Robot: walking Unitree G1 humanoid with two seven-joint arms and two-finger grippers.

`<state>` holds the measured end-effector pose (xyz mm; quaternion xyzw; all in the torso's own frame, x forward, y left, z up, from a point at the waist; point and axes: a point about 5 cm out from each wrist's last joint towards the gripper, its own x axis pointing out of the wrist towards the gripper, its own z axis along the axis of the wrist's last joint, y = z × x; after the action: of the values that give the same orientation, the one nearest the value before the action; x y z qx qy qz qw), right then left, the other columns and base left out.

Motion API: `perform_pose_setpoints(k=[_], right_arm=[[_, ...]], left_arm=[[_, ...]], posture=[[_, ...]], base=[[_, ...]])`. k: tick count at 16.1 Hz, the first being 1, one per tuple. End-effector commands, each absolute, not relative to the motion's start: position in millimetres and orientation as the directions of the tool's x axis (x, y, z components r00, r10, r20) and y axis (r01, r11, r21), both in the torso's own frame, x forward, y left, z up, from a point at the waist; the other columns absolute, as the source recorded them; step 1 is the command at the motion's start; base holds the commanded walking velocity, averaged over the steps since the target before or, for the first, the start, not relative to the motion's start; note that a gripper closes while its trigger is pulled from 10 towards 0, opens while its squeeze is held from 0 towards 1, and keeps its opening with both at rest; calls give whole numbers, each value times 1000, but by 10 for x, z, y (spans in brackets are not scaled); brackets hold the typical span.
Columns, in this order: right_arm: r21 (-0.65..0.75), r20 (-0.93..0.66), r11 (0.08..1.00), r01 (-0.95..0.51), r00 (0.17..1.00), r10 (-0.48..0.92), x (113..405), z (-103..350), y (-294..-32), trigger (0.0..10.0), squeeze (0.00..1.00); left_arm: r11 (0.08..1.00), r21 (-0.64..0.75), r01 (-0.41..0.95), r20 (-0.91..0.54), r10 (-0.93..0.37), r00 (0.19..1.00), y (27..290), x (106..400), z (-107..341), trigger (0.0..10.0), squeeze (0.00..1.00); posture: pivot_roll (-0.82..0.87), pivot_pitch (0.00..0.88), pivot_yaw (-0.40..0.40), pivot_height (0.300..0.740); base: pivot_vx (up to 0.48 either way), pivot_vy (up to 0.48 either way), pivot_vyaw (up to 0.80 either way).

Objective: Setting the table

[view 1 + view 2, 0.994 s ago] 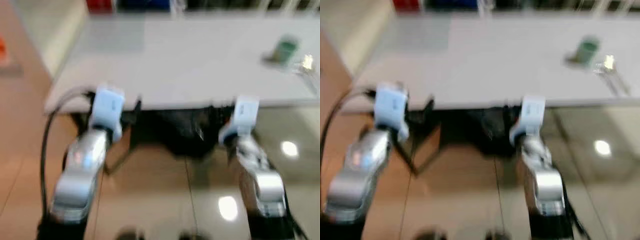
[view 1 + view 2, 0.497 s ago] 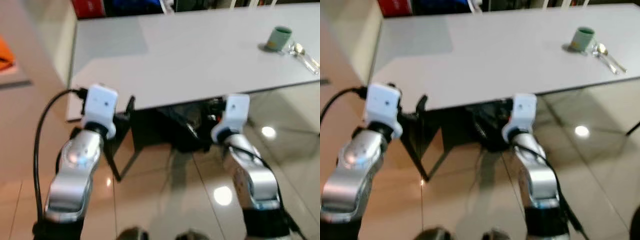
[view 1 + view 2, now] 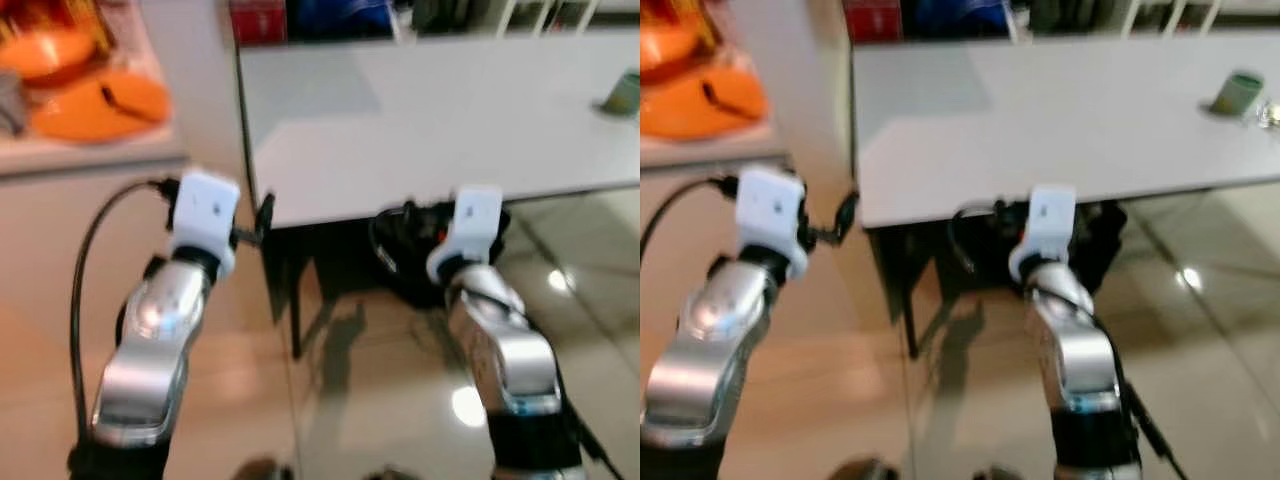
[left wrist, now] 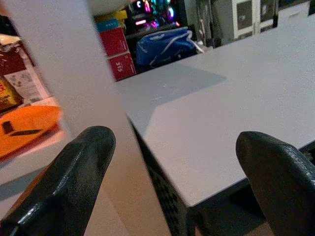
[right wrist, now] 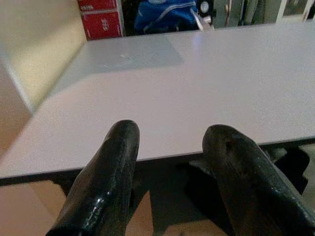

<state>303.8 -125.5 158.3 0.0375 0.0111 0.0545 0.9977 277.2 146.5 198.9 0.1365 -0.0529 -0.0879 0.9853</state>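
A green cup (image 3: 1242, 94) stands at the far right of the long grey worktop (image 3: 1060, 120), with something shiny, too blurred to name, just beside it at the frame's edge. Well apart from it, on a lower shelf to the robot's left, orange dishes (image 3: 100, 105) stand one behind the other, a dark utensil lying on the nearest one.

Both arms are raised short of the worktop's near edge. The left hand (image 4: 170, 167) has its fingers spread wide and holds nothing, aimed at the worktop's corner beside a pale partition (image 4: 54, 54). The right hand (image 5: 170, 162) has its fingers parted, nothing between them, and points across the bare grey surface toward red boxes (image 5: 101, 17) and a blue bag (image 5: 165, 10) beyond the far end.

The setting looks barely begun, and the orange dishes seem the likely next pickup. The risks lie in the approach: the left arm's trailing cable (image 3: 85, 290) could catch the worktop's corner in a turn toward the shelf, and dark clutter (image 3: 410, 250) under the worktop sits close to the right arm. The head views are blurred, so a reach made now could misjudge the edge.
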Motion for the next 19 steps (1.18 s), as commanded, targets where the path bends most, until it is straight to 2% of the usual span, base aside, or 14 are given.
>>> perform_pose_setpoints(k=[1, 2, 3, 4, 9, 10, 11, 13, 14, 19], right_arm=[[67, 21, 987, -147, 989, 146, 3045, 1662, -1181, 10000, 0], [69, 30, 987, -146, 989, 145, 3048, 1677, -1178, 10000, 0], [85, 32, 988, -132, 991, 130, 3058, 1690, -1193, 10000, 549], [135, 35, 981, -139, 990, 136, 3069, 1703, -1202, 10000, 1000], [126, 55, 981, -150, 988, 144, 3094, 1760, -1215, 10000, 1000], [125, 58, 981, -149, 988, 143, 3106, 1773, -1219, 10000, 1000], [122, 61, 982, -147, 988, 140, 3117, 1785, -1227, 10000, 1000], [81, 55, 989, -125, 991, 120, 3140, 1794, -1241, 10000, 1000], [66, 50, 988, -136, 990, 133, 3153, 1791, -1229, 10000, 0], [60, 59, 989, -138, 989, 135, 3197, 1822, -1215, 10000, 0]], left_arm=[[948, 286, 142, 82, -172, 982, 1502, 2769, 2006, 10000, 184], [949, 282, 142, 82, -172, 982, 1501, 2769, 2004, 10000, 184], [952, 269, 146, 75, -172, 982, 1499, 2769, 1997, 10000, 251], [958, 238, 162, 66, -182, 981, 1489, 2764, 1990, 10000, 1000], [958, 248, 142, 69, -163, 984, 1506, 2771, 1996, 10000, 1000], [964, 233, 126, 81, -148, 986, 1506, 2776, 2009, 10000, 247], [966, 223, 127, 82, -148, 986, 1489, 2778, 2017, 10000, 0], [963, 237, 129, 83, -152, 985, 1461, 2781, 2013, 10000, 0], [957, 258, 133, 91, -162, 983, 1454, 2787, 2020, 10000, 0], [961, 239, 139, 103, -167, 981, 1450, 2786, 2043, 10000, 0]], posture=[[32, 58, -18, 740], [32, 58, -19, 740], [32, 58, -19, 740], [32, 59, -20, 740], [33, 65, -25, 740], [32, 68, -25, 740], [29, 70, -26, 740], [27, 70, -27, 740], [26, 71, -28, 740], [28, 71, -35, 740]], base=[[0, 480, 0], [0, 480, 0], [0, 480, 519], [0, 480, 550], [0, 480, 0], [0, 0, 0], [0, 0, 0], [0, 0, 0], [0, 0, 0], [302, 0, 0]])
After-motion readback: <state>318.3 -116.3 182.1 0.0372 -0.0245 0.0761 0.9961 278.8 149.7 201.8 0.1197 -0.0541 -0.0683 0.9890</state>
